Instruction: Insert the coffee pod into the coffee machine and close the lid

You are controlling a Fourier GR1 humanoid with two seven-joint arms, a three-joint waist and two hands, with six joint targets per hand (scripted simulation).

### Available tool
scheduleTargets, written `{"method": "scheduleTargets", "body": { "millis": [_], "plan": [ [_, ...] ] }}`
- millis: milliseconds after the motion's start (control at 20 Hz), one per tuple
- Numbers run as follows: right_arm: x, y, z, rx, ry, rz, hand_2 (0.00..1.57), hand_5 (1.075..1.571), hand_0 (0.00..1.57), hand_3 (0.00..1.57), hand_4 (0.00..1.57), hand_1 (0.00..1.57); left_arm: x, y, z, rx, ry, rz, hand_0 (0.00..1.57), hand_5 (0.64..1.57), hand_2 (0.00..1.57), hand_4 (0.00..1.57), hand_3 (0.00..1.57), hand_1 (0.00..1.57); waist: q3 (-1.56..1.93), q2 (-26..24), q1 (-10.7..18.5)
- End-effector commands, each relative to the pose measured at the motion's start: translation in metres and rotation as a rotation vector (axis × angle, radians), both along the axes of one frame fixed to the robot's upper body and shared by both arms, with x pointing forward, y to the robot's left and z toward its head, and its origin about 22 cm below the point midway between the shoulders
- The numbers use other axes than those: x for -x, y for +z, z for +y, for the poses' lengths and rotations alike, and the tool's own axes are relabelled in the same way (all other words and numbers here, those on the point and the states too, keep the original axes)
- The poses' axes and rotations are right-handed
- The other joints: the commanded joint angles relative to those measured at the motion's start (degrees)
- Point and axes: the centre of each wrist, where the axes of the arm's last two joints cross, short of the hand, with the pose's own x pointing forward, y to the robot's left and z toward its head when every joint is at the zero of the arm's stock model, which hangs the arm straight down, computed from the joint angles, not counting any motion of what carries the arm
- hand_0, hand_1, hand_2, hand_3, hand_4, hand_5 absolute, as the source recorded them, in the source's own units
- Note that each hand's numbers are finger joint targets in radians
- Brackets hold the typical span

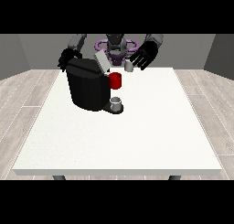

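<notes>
My hand at the view's right (143,56) holds at its fingertips the small grey coffee pod (129,67) — black coffee machine (87,88) lid (102,62) raised.

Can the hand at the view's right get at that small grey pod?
Yes. The hand at the view's right already holds the small grey coffee pod; the coffee machine sits further off, toward the view's left.

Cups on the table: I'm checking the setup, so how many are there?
1: a grey cup on the coffee machine's drip base. Others may hide behind the machine.
</notes>
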Motion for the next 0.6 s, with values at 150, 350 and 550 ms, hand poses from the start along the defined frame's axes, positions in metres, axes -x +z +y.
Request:
{"method": "scheduleTargets", "body": {
  "millis": [150, 350, 550],
  "plan": [
    [-0.008, 0.019, 0.016, 0.030, -0.021, -0.053, 0.00, 1.571, 0.00, 0.00, 0.54, 0.00, -0.007, 0.030, -0.019, 0.002, -0.030, -0.029, 1.28, 1.571, 1.34, 0.52, 1.28, 1.28, 0.01, 2.26, -1.88],
    [-0.011, 0.029, 0.016, 0.031, 0.005, -0.072, 0.00, 1.571, 0.00, 0.00, 0.46, 0.00, -0.007, 0.040, -0.014, -0.044, 0.011, -0.095, 1.28, 1.571, 1.31, 0.50, 1.23, 1.28, 0.01, 5.01, -3.17],
    [-0.010, 0.017, -0.008, 0.014, -0.031, -0.085, 0.00, 1.571, 0.00, 0.00, 0.52, 0.00, -0.006, 0.047, -0.015, -0.019, -0.033, -0.096, 1.31, 1.571, 1.33, 0.49, 1.24, 1.31, 0.03, 4.91, -1.70]
  ]
}}
